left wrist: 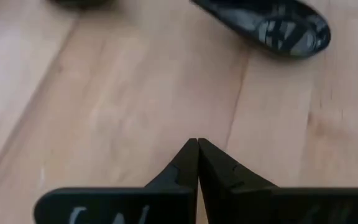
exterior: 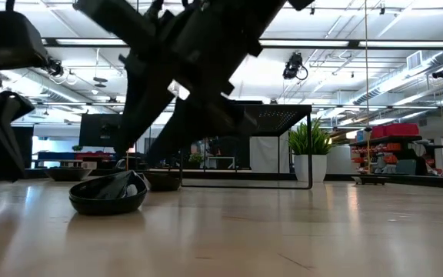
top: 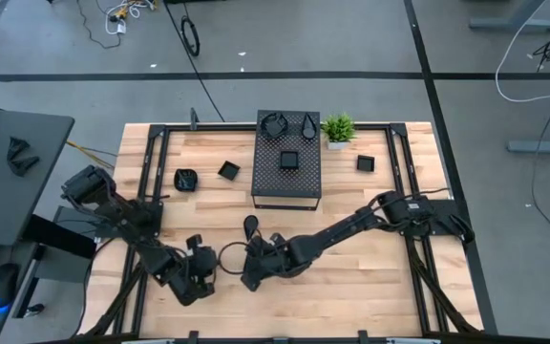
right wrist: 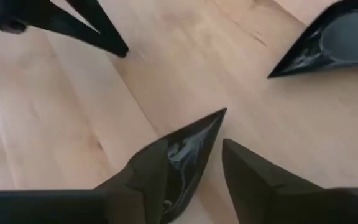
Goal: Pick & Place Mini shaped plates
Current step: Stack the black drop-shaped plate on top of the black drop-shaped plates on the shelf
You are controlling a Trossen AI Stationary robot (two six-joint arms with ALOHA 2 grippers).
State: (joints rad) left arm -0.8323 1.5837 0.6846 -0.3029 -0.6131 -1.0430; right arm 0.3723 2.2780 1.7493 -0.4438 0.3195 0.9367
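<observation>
The wooden table (top: 370,277) carries everything, with a dark frame along its sides. Both dark arms reach in toward the near middle of the table: the left arm (top: 122,215) from the left side, the right arm (top: 351,225) from the right. At the far middle stands a black perforated box (top: 287,182), with two looped dishes and a square one (top: 289,160) on its top, and a small green plant (top: 338,128) just beside its far right corner. Small glossy black dishes lie scattered on the wood: a rounded one (top: 186,179) and a square one (top: 228,171) left of the box, another square one (top: 366,163) to its right, and a teardrop dish (top: 250,227) on the near middle of the table, close to both grippers. The low view shows a rounded dish (exterior: 108,194) resting flat on the wood beneath the arms. The right gripper (right wrist: 211,152) hangs low over the table beside the teardrop dish; its fingers (right wrist: 253,171) stand apart, and a pointed glossy dish (right wrist: 188,149) lies on the wood below them, partly hidden behind one of them and not yet gripped. Another pointed dish (right wrist: 331,40) lies on the wood beyond it. The left gripper (left wrist: 197,144) sits just left of the right one, low over bare wood, its fingers (left wrist: 179,165) pressed together with nothing between them, and a teardrop dish (left wrist: 278,28) lies ahead of it.
</observation>
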